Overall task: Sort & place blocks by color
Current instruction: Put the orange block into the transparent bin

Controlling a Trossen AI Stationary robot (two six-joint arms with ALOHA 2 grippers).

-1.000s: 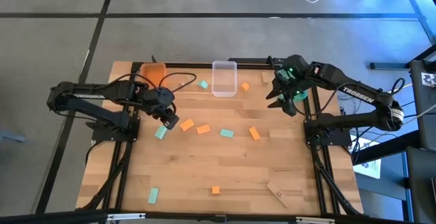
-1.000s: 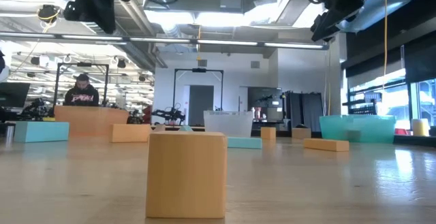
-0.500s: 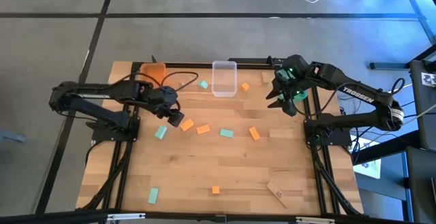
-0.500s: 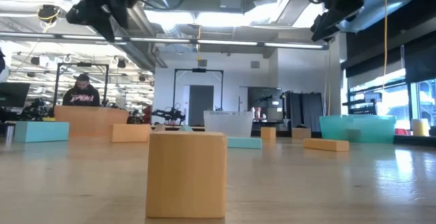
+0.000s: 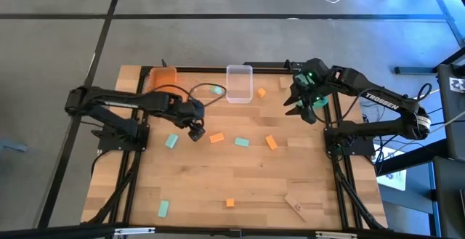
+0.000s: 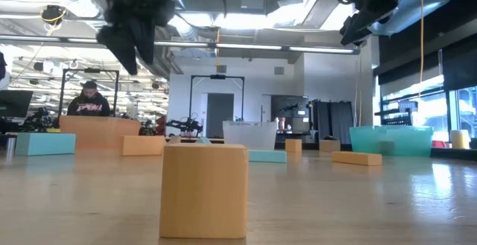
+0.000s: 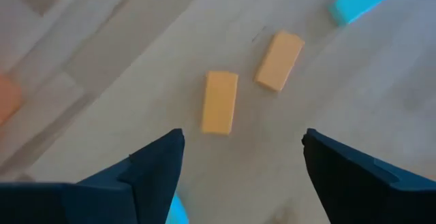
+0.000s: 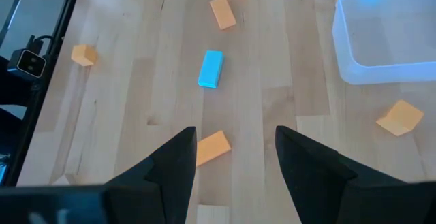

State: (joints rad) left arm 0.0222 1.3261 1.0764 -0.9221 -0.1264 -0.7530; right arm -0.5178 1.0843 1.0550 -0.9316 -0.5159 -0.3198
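Observation:
Small orange, mint green and light wood blocks lie scattered flat on the wooden table point(image 5: 247, 173). My left gripper point(image 5: 195, 131) is open and empty, above the table's left middle. In the left wrist view its fingers point(image 7: 242, 157) stand apart above two orange blocks point(image 7: 220, 102) point(image 7: 279, 61), with a mint block point(image 7: 359, 1) farther off. My right gripper point(image 5: 301, 108) is open and empty, held high near the far right. Its wrist view point(image 8: 235, 157) looks down on a mint block point(image 8: 210, 68) and an orange block point(image 8: 212, 147).
An orange bin point(image 5: 163, 78) and a clear bin point(image 5: 239, 83) stand at the far edge. More blocks lie near the front edge: mint point(image 5: 164, 208), orange point(image 5: 229, 203) and wood point(image 5: 296, 207). An orange block point(image 6: 203, 191) stands close before the low camera. A person point(image 6: 89, 100) sits in the room behind.
My left gripper has moved toward the table's right edge and now stands over the orange block beside the mint one at the left middle. It has opened. No block has moved.

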